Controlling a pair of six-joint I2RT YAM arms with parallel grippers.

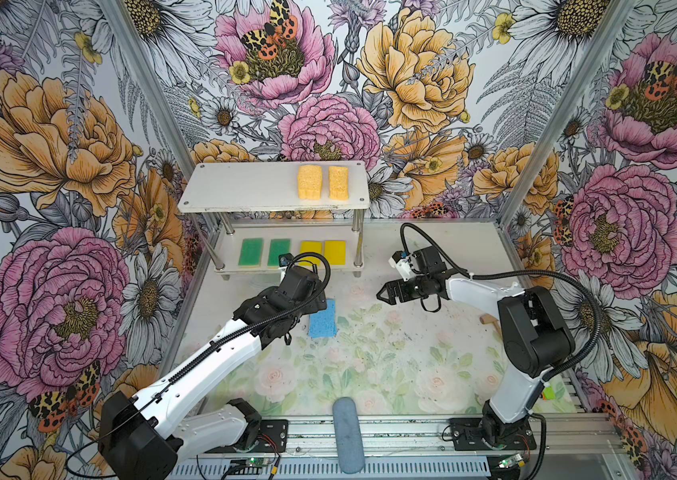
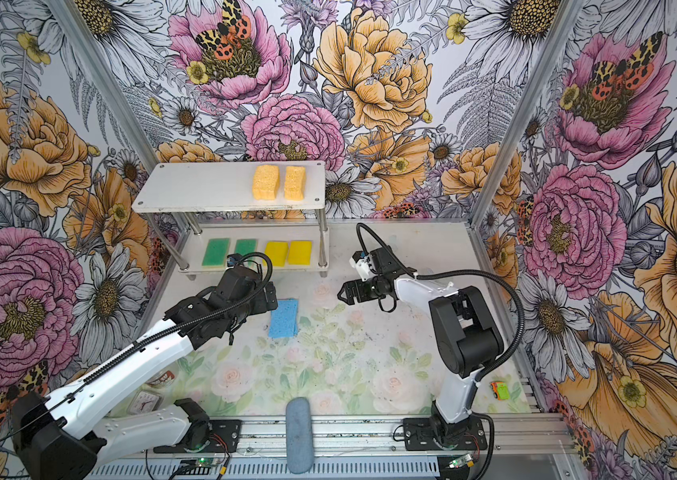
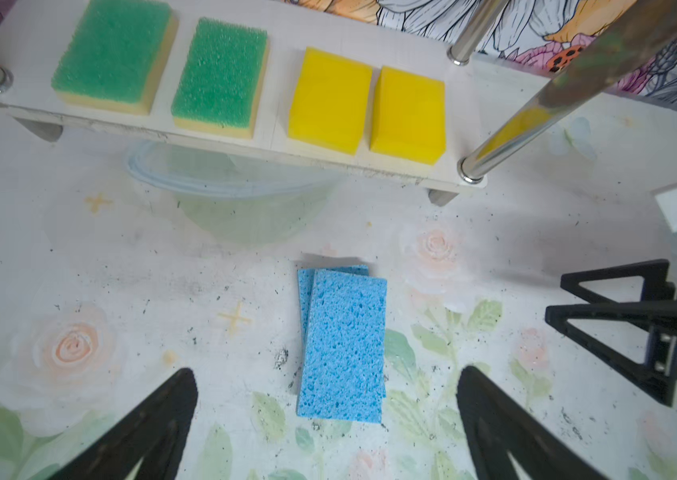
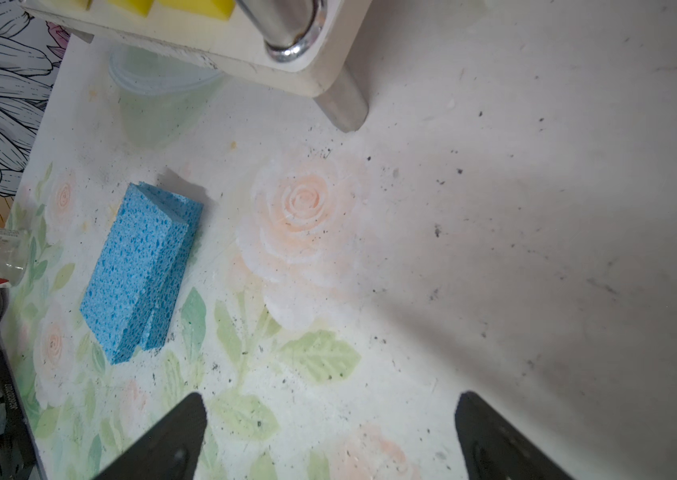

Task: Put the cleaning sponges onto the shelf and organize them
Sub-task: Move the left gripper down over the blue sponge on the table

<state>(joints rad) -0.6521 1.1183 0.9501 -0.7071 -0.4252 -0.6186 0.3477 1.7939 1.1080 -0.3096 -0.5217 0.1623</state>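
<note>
Two flat blue sponges [image 1: 322,319] lie stacked and slightly fanned on the table in front of the shelf [image 1: 241,191]. My left gripper [image 3: 327,374] hovers open well above their near end, holding nothing. My right gripper [image 1: 382,295] is open and empty, to the right of the blue sponges [image 4: 141,274] and apart from them. Two pale orange sponges [image 1: 310,182] sit side by side on the shelf's top board. On the lower board [image 3: 274,137] rest two green-topped sponges [image 3: 220,75] and two yellow sponges [image 3: 370,104].
A grey-blue cylinder [image 1: 348,434] lies at the front edge. A small wooden mallet [image 1: 488,321] shows behind the right arm. A toy car [image 2: 499,390] sits at the front right. A clear plastic dish [image 3: 224,183] lies by the shelf's front.
</note>
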